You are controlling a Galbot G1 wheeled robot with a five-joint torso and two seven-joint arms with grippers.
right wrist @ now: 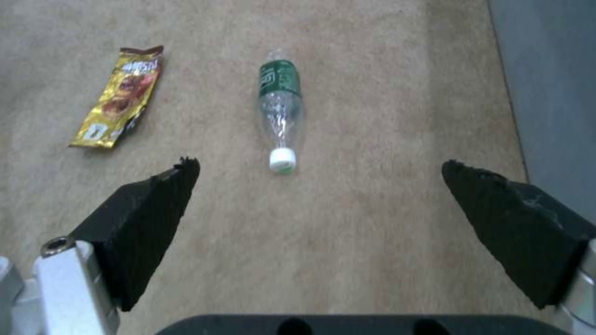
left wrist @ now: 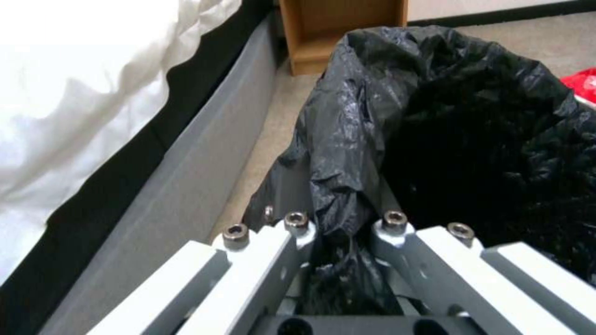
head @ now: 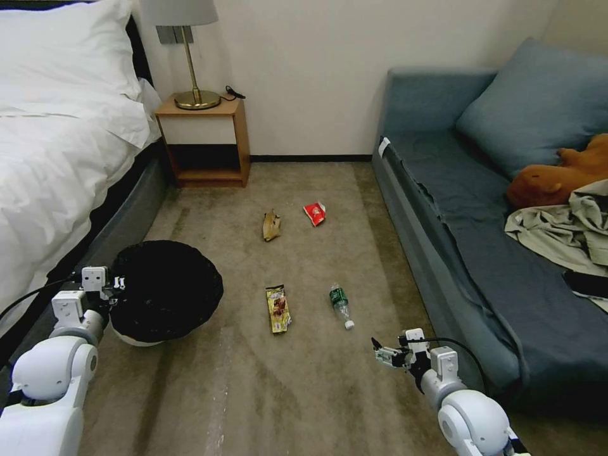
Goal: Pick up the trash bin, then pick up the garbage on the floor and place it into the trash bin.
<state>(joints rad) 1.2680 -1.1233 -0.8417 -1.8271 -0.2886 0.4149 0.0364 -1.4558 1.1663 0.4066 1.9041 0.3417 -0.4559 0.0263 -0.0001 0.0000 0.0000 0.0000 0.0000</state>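
1. Beige carpet (head: 304,392) runs between a bed (head: 57,158) on the robot's left and a blue sofa (head: 481,253) on its right, with a nightstand (head: 202,142) against the far wall.
2. At the bed's side, the left gripper (left wrist: 338,223) is clamped on the bag-covered rim of the trash bin (head: 166,288).
3. Spread wide and holding nothing, the right gripper (right wrist: 320,179) hovers low over the carpet, just short of the bottle (right wrist: 281,111), whose white cap points toward it.
4. Beside the bottle lies the snack wrapper (right wrist: 121,97); farther off are the paper scrap (head: 271,225) and the red packet (head: 315,213).
5. Risk, as I judge it: the pinch may catch mostly loose bag, so the bin could sag or slip free. The round bottle could roll away if one finger touches it first.
6. Hidden: the bag covers the left fingertips and the bin's inside is too dark to read. Whether the bin is lifted off the carpet is unclear.
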